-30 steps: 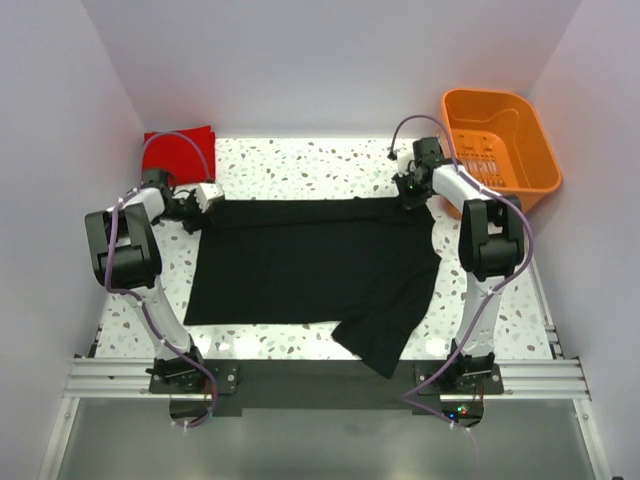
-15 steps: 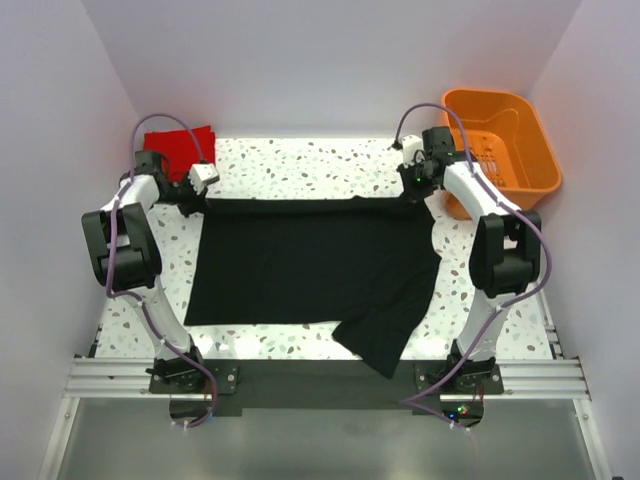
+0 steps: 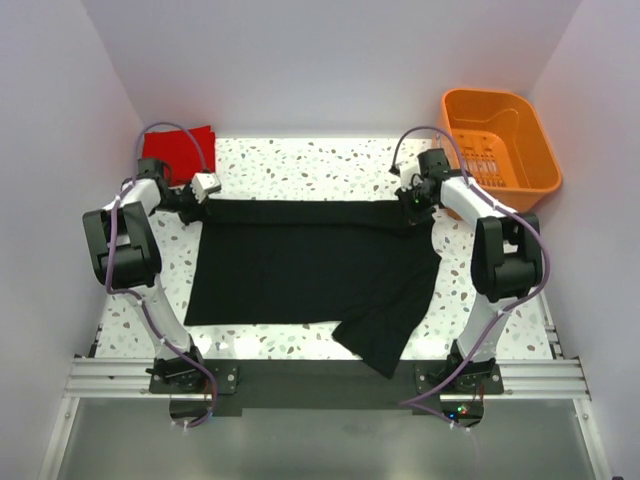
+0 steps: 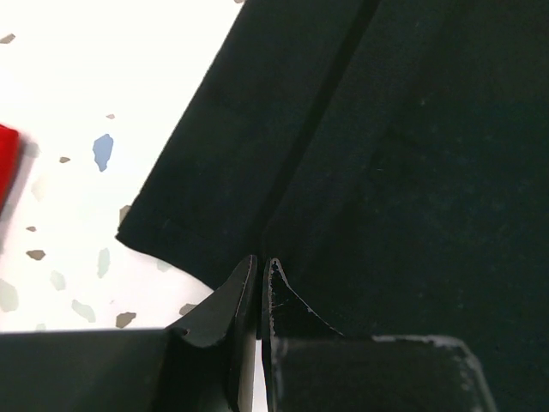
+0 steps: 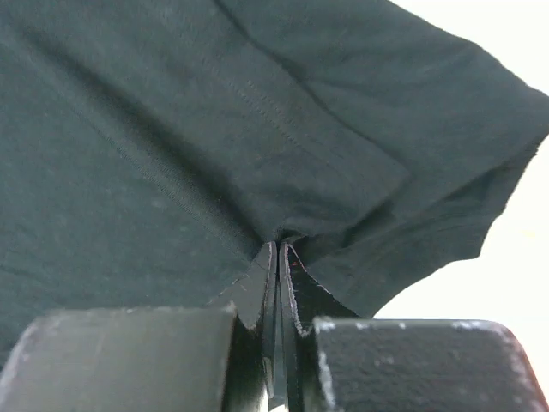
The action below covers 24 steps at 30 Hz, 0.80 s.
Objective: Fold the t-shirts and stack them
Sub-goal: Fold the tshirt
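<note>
A black t-shirt (image 3: 310, 265) lies spread flat on the speckled table (image 3: 300, 165), with one sleeve trailing toward the near right. My left gripper (image 3: 202, 202) is shut on its far left corner. In the left wrist view the left gripper (image 4: 260, 262) pinches a ridge of the black t-shirt (image 4: 386, 129). My right gripper (image 3: 413, 203) is shut on the far right corner by the other sleeve. The right wrist view shows the right gripper (image 5: 280, 249) pinching the black t-shirt (image 5: 171, 129). A folded red t-shirt (image 3: 178, 148) sits at the far left corner, and its edge shows as red t-shirt (image 4: 7, 163).
An orange plastic basket (image 3: 498, 140) stands at the far right, just behind the right arm. White walls close in the table on the left, right and far sides. A metal rail (image 3: 320, 375) with both arm bases runs along the near edge.
Both grippers lifted the shirt's far edge up and back, then lowered it forward again. The far edge now lies straight between them. Both stay shut on the cloth.
</note>
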{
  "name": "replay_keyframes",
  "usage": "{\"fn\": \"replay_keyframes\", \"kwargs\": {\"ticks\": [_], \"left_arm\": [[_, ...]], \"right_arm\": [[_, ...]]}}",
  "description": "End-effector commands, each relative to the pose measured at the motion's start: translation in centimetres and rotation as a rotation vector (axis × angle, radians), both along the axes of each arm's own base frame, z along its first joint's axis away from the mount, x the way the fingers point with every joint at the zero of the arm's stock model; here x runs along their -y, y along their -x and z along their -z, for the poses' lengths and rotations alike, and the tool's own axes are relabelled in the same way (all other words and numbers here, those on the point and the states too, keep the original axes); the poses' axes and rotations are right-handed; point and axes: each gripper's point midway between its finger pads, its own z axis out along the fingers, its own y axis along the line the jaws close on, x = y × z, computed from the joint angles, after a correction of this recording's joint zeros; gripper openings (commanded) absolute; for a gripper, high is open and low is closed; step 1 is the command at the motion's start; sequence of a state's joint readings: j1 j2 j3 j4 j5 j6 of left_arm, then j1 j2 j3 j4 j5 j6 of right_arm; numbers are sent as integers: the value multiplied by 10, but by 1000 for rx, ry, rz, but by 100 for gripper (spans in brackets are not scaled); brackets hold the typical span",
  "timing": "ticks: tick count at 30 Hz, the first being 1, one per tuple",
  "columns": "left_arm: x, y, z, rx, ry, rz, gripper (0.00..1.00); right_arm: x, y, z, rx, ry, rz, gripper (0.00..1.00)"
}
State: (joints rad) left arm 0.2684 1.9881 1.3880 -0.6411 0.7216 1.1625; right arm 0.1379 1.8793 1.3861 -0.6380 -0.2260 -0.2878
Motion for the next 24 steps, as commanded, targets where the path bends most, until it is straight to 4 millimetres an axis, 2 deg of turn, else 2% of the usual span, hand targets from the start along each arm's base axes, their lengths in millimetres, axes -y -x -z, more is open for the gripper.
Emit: {"fn": "replay_keyframes", "kwargs": {"ticks": [1, 3, 6, 7, 8, 9, 10, 11, 12, 14, 15, 17, 18, 19, 20, 21, 22, 24], "left_arm": [[-8, -3, 11, 13, -36, 8, 0], [-9, -3, 16, 2, -48, 7, 0], [-8, -2, 16, -11, -46, 16, 17], [-7, -1, 11, -10, -42, 24, 27], [-7, -4, 4, 0, -40, 31, 30], [-2, 2, -2, -11, -14, 51, 33], [2, 1, -15, 9, -1, 63, 41], [9, -5, -32, 45, 32, 80, 47], [15, -2, -42, 39, 54, 84, 51], [34, -9, -70, 77, 80, 102, 56], [42, -13, -78, 95, 84, 111, 56], [77, -16, -92, 98, 110, 126, 56], [90, -27, -100, 141, 117, 130, 56], [120, -27, -104, 146, 136, 167, 56], [132, -31, -108, 151, 158, 164, 57], [155, -40, -117, 154, 207, 135, 57], [187, -40, -118, 140, 235, 159, 59], [220, -49, -124, 111, 299, 126, 60]], "right_arm": [[-3, 1, 13, -4, 14, -5, 0], [-5, 2, 19, -19, 17, -11, 0], [-4, 4, 24, -58, 24, -18, 1], [-4, 5, 20, -72, 26, -26, 5], [-6, 6, 17, -75, 20, -30, 11], [-6, 6, 13, -74, 17, -31, 13], [-6, 8, 5, -78, 13, -32, 19], [-8, 9, -1, -76, -4, -35, 36], [-9, 8, -14, -57, -16, -33, 43], [-10, 12, -31, -56, -47, -20, 52], [-12, 13, -42, -42, -66, -20, 52], [-10, 13, -51, -35, -86, 11, 53], [-7, 11, -54, -28, -91, 26, 53], [-7, 8, -53, -30, -101, 53, 52], [-3, 6, -51, -37, -108, 74, 51], [-2, 4, -49, -49, -116, 87, 50], [-2, 0, -45, -71, -132, 105, 49], [-1, -6, -43, -80, -149, 128, 48]]}}
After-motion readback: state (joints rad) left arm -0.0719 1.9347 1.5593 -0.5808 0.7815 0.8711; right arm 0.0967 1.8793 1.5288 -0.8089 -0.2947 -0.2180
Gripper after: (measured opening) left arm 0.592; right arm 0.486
